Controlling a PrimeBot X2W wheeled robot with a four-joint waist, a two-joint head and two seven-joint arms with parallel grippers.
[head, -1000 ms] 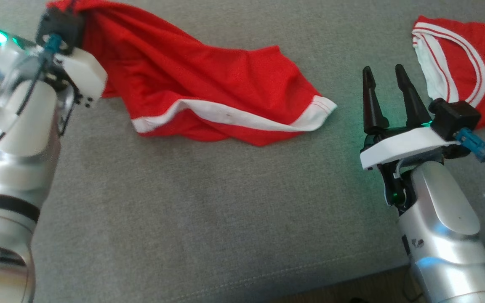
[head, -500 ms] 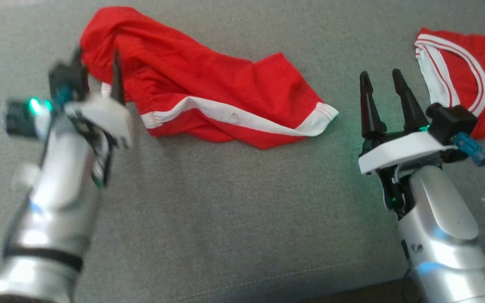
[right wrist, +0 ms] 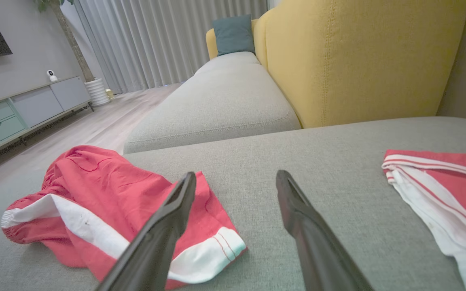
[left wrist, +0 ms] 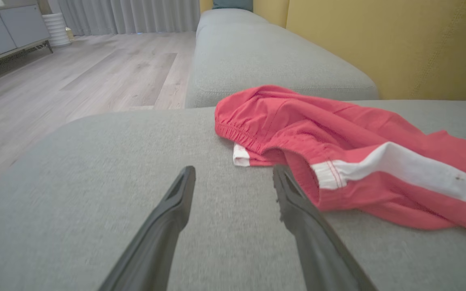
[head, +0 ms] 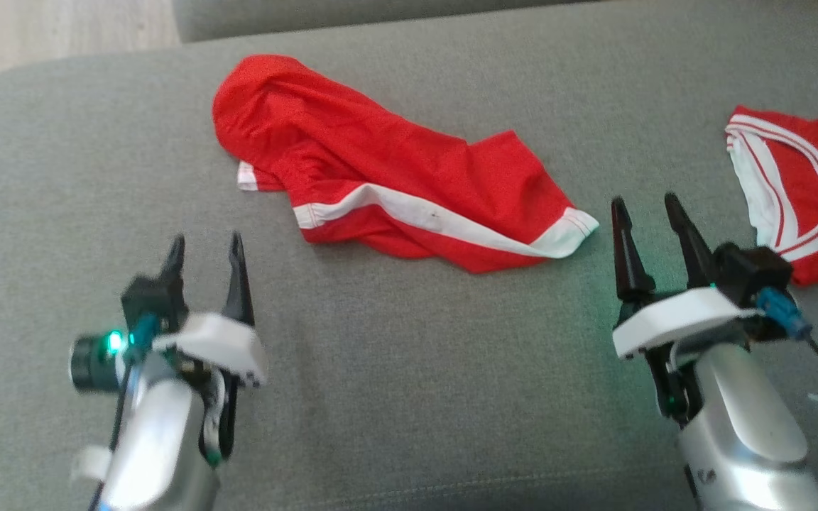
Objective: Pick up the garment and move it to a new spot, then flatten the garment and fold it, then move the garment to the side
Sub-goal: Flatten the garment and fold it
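Here, nearest to me, both sets of my jaws stand over the flat grey fabric sofa seat (head: 416,383). My left jaws are apart and hold nothing; their two long dark fingers (head: 238,284) point away from me at the lower left of the head view, above bare upholstery. My right jaws are likewise apart and empty, their fingers (head: 625,255) at the lower right.

Beyond the left jaws, a little to their right, lie the crumpled red fabric shorts with a white side stripe (head: 395,170), resting free on the seat. The gathered elastic waistband (left wrist: 237,133) is the end nearer the left jaws, close to them but apart. The white-edged leg hem (head: 572,231) reaches toward my right jaws and ends just beside their left finger, without touching as far as the head view shows. The cloth is bunched and folded over itself, not flat.

To the right of the right jaws, a second red garment with white banded trim (head: 806,191) lies on the same seat, well apart from the shorts.

Farther off, a second grey seat section (right wrist: 217,105) runs away from me, backed by a mustard-yellow upholstered backrest (right wrist: 358,60) with a teal cushion (right wrist: 231,34) at its far end. To the left are a pale wooden floor (left wrist: 75,72), a low grey sideboard (right wrist: 26,109) and, farthest, pale pleated curtains (right wrist: 156,40).
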